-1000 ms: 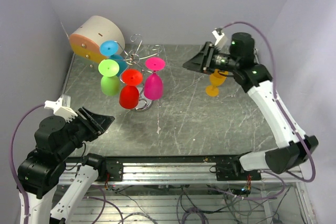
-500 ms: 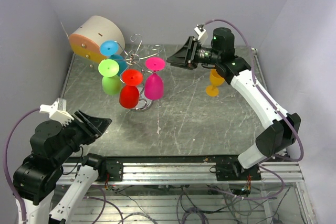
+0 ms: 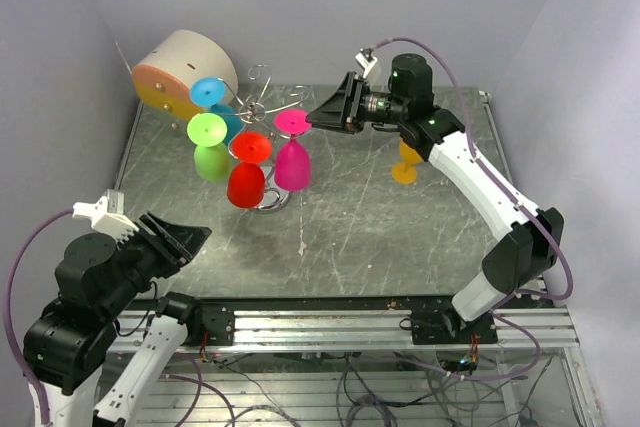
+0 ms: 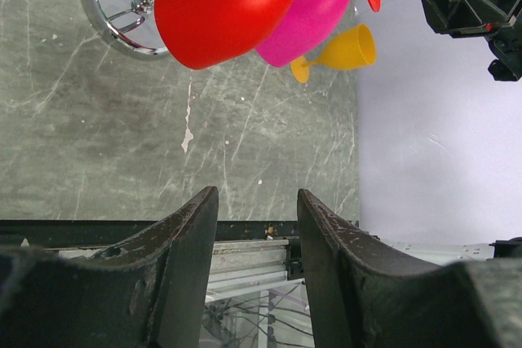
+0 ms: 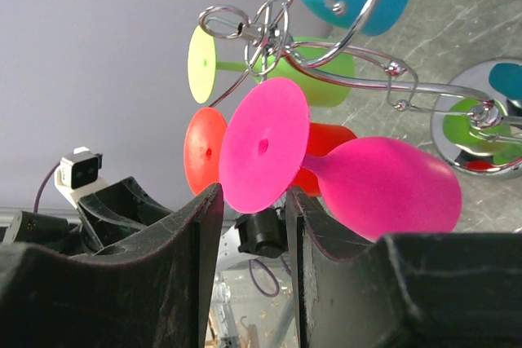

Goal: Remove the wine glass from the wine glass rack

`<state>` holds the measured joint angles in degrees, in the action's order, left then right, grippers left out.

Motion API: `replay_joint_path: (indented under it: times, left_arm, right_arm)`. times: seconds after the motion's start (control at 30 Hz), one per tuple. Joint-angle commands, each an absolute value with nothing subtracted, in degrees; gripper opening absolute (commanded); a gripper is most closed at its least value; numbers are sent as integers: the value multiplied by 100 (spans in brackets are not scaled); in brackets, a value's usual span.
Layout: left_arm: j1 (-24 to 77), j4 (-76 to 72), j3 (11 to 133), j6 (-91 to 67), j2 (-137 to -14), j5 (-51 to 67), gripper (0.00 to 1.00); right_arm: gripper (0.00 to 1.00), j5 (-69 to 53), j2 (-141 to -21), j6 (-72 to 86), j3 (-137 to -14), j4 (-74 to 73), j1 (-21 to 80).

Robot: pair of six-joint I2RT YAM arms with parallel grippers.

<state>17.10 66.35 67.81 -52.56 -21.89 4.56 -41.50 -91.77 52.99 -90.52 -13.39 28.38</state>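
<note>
The silver wire wine glass rack (image 3: 262,99) stands at the back left with several glasses hanging upside down: blue (image 3: 212,94), green (image 3: 208,144), red (image 3: 247,169) and pink (image 3: 293,152). My right gripper (image 3: 322,117) is open, its tips right beside the pink glass's foot; in the right wrist view (image 5: 253,201) the pink foot (image 5: 263,146) sits just in front of the open jaws. An orange glass (image 3: 408,159) stands on the table under the right arm. My left gripper (image 3: 197,232) is open and empty at the near left, also shown in its wrist view (image 4: 257,201).
A beige-and-orange cylinder (image 3: 180,72) lies at the back left behind the rack. The rack's shiny round base (image 4: 118,14) rests on the grey marbled table (image 3: 380,237). Walls close in on the left, back and right.
My right gripper has swung left from above the orange glass to the pink glass's foot. The left arm has shifted slightly left.
</note>
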Motion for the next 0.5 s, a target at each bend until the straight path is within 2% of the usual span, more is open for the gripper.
replay_joint_path:
  times: [0.0,0.47]
  left_arm:
    - [1731,6667,6747,-5299,-2087,330,54]
    - [1731,6652,6607,-5339,-2007,346,54]
  right_arm:
    - [36,-4183,-9272,5316,-9185,-1126,3007]
    - [37,-3955,-9375,5259,-9158,-1080,3096]
